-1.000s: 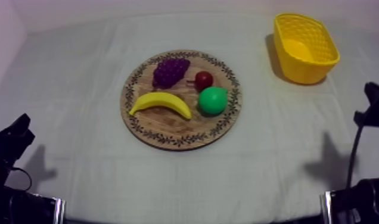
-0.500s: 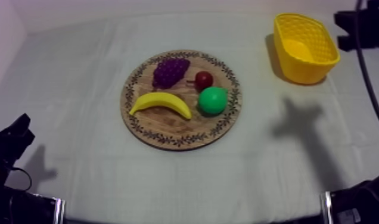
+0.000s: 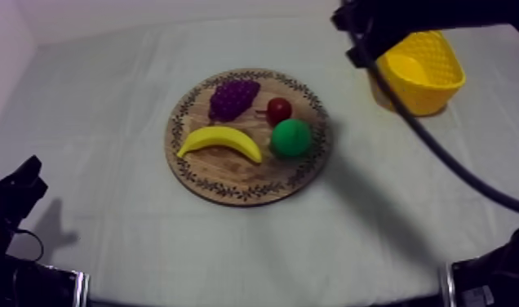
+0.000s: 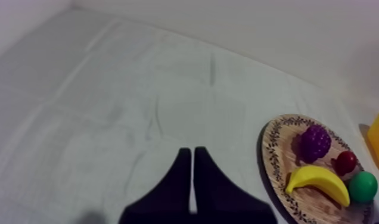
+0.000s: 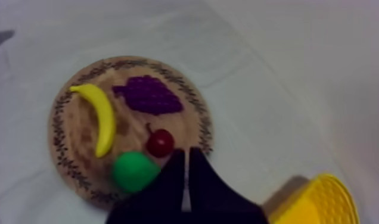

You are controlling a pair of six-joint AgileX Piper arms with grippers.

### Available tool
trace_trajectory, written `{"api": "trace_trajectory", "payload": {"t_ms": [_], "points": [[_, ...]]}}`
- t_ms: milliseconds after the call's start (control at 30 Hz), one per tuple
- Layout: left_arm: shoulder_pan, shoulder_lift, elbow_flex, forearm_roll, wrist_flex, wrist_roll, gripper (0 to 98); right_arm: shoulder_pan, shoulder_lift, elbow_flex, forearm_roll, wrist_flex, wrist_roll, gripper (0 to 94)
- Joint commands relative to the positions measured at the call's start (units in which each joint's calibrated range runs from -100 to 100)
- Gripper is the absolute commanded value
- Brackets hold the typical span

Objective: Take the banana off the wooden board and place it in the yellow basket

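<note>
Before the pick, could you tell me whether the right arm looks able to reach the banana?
Probably yes: the banana lies uncovered on the wooden board, clear of the grapes, though the right gripper has its jaws shut.

No words, numbers or brand marks can be read anywhere. The wooden board [image 3: 230, 175] has a rim pattern that seems to be leafy ornament, not lettering.

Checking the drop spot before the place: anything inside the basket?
The basket shows a bare yellow floor, no fruit. The right arm crosses over its far rim and part of the inside, so that part can't be checked. The banana lies on the board.
</note>
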Motion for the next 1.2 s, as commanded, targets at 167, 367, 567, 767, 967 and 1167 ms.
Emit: {"api": "trace_trajectory", "payload": {"t_ms": [167, 367, 567, 767, 967, 1167], "points": [[0.0, -0.03, 0.03, -0.01, 0.01, 0.01, 0.1, -3.86, 11.84, -9.9, -1.06, 5.12, 3.65, 1.1], [0.0, -0.03, 0.03, -0.01, 0.01, -0.02, 0.1, -4.45, 19.15, -14.65, -1.07, 6.76, 5.16, 1.5], [0.0, -0.03, 0.03, -0.01, 0.01, 0.0, 0.1, -5.51, 24.74, -16.73, -0.26, 7.77, 5.26, 2.7], [0.0, -0.03, 0.03, -0.01, 0.01, 0.01, 0.1, -6.34, 27.36, -17.81, -0.06, 8.46, 5.65, 17.0], [0.0, -0.03, 0.03, -0.01, 0.01, 0.01, 0.1, -6.35, 27.95, -18.07, -0.76, 8.23, 5.27, 51.1], [0.0, -0.03, 0.03, -0.01, 0.01, 0.01, 0.1, -6.33, 28.05, -18.28, -1.14, 8.81, 5.12, 57.5]]}}
